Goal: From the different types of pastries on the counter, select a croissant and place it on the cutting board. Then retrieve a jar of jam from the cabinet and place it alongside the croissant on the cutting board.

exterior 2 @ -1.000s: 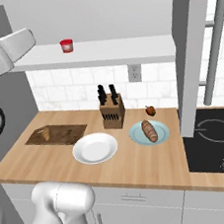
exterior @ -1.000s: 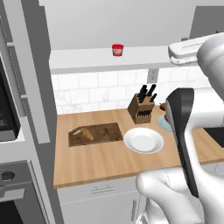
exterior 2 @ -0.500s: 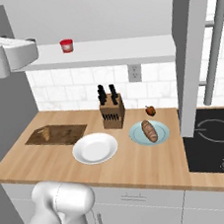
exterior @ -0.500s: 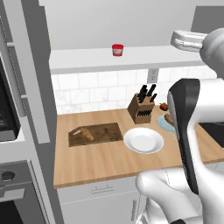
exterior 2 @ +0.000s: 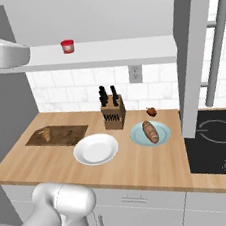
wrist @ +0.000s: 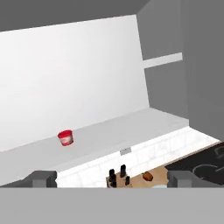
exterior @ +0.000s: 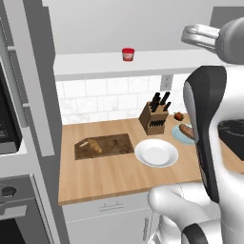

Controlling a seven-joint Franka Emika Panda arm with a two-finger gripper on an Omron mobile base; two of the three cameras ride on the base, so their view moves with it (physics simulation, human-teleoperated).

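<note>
My pincer (wrist: 112, 179) stands wide open with nothing between its tips, raised to shelf height and looking along the cabinet's white shelf (wrist: 131, 127). I judge it is spread like this because the next thing to take is the jar, and open jaws are what that reach calls for.

I will place everything by the knife block (exterior 2: 113, 114), which stands at the back of the counter (exterior 2: 142, 174). Nearest me, in front of the block and slightly to its left, lies the round white plate (exterior 2: 96, 149), bare. To the block's right sits a pale blue dish (exterior 2: 140, 137) carrying the long reddish-brown pastry (exterior 2: 150, 131), and just behind that dish is the tiny dark pastry with the red top (exterior 2: 152, 111), on the wood itself. These two are the ones not wanted, so they sit untouched.

Well to the left of the block lies the cutting board (exterior: 114, 144), and the croissant (exterior: 94, 145) rests on its left end. That leaves the rest of the board free, which I take to be room for the jar beside it.

Farthest off, above the block and to its left, the jar of jam (wrist: 65, 138) stands upright on the shelf, apart from everything and well ahead of my pincer.
</note>
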